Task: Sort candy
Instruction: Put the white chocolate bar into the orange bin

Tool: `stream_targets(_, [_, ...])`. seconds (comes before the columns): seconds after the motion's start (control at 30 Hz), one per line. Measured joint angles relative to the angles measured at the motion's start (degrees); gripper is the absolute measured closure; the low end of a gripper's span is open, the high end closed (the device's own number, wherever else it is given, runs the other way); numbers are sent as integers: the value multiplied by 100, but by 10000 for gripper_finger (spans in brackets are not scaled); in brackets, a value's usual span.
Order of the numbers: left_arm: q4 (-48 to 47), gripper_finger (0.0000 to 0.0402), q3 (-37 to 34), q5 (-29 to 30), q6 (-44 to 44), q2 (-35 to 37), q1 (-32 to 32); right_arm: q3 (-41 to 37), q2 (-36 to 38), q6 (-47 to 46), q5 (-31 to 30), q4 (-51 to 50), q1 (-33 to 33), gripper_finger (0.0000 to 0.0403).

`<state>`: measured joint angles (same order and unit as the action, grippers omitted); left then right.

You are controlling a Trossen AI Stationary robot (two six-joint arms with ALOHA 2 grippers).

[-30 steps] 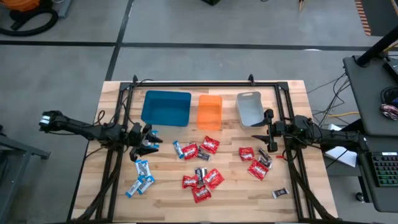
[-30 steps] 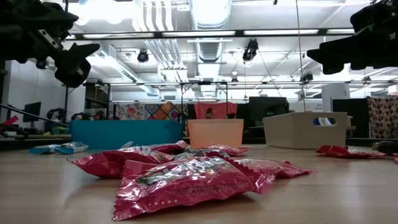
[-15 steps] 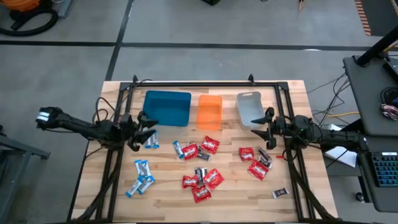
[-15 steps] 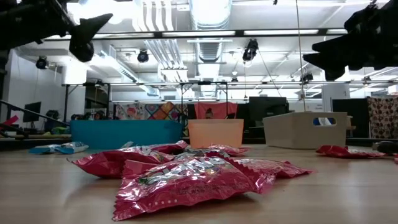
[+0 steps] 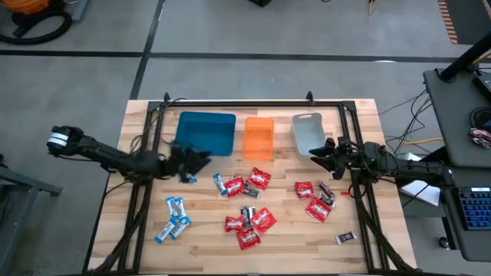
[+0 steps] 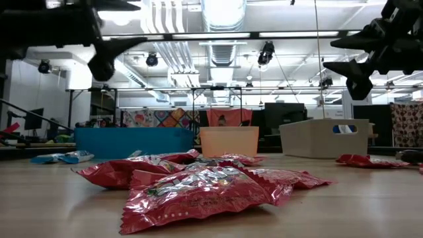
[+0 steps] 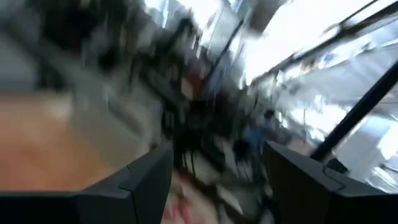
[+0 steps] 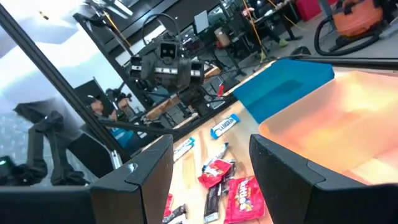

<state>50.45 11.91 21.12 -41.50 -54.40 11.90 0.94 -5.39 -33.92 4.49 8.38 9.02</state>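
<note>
Red candy point(image 8: 239, 191) lies beside the orange tray point(image 8: 336, 115) and blue tray point(image 8: 283, 84).

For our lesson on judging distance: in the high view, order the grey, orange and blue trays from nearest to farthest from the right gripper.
1. Grey tray, right beside the right gripper.
2. Orange tray, in the middle.
3. Blue tray, far left, by the left gripper.
</note>
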Motion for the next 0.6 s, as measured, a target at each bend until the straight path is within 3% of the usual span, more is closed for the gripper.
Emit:
stream_targets(0.07, [-1608,170,552,-408,-704,-154,17,40,0,-6,-1,3,0,199])
stream_targets(0.2, [-5444,170,1913,-463,-2157,-820,214,77,-2,-5,-2,0,0,199])
stream_targets(0.33, [-8119,170,3095,-484,-3236,-1705,455,82,-2,-3,-2,2,0,199])
stream_targets(0.43, [-8925,170,3773,-422,-3497,-2386,624,85,-2,-11,0,-27,0,199])
stream_targets(0.6, [-9232,170,4670,-232,-3257,-3387,680,93,-2,-80,2,-139,0,199])
